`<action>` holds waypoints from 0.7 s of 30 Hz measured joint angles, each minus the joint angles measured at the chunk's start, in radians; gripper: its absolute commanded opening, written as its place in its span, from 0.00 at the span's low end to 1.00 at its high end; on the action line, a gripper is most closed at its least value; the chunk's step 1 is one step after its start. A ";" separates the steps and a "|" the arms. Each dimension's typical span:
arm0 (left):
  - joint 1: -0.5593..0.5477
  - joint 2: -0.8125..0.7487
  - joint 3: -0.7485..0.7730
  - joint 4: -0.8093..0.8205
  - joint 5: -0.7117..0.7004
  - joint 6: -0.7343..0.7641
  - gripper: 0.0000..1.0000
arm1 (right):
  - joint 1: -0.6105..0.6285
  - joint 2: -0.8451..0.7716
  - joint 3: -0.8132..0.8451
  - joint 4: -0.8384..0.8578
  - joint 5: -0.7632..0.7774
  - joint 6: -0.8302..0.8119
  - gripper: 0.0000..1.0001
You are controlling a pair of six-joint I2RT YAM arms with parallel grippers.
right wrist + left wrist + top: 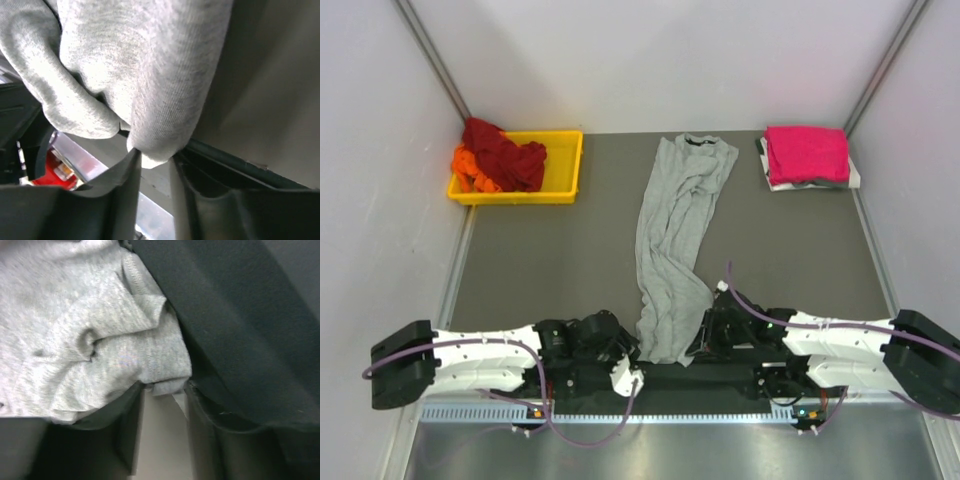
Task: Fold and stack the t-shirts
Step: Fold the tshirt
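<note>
The left fingers (130, 440) and right fingers (120, 200) are each closing on the heather-grey t-shirt (675, 240) by its hem, at their tips. Risk: so shallow a bite may slip, skewing the fold.

We found the dark grey table (550, 260) boxed in by plain white walls (650, 60), with a metal post running up each far corner, one on the left (430, 55) and one on the right (885, 65). A yellow plastic tray (516, 196) sat in the far left corner of the table, close against the left wall. Along the near edge ran a pale perforated rail (470, 411), and beyond it a sheet of brushed metal (670, 455). From the right wrist camera, a small red part (57, 167) showed low down, too blurred to name.
</note>
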 measured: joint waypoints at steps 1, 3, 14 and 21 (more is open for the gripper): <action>0.000 0.003 -0.004 0.013 -0.004 0.000 0.35 | 0.000 0.000 0.000 0.001 0.001 0.003 0.12; -0.001 0.013 -0.006 0.046 -0.014 -0.003 0.14 | 0.000 -0.001 0.000 0.000 0.002 0.005 0.02; -0.006 -0.045 0.108 -0.098 -0.039 -0.181 0.00 | -0.008 -0.265 -0.042 -0.087 -0.014 0.025 0.00; -0.006 -0.309 0.209 -0.324 0.045 -0.305 0.00 | 0.003 -0.297 0.023 -0.193 -0.089 -0.022 0.00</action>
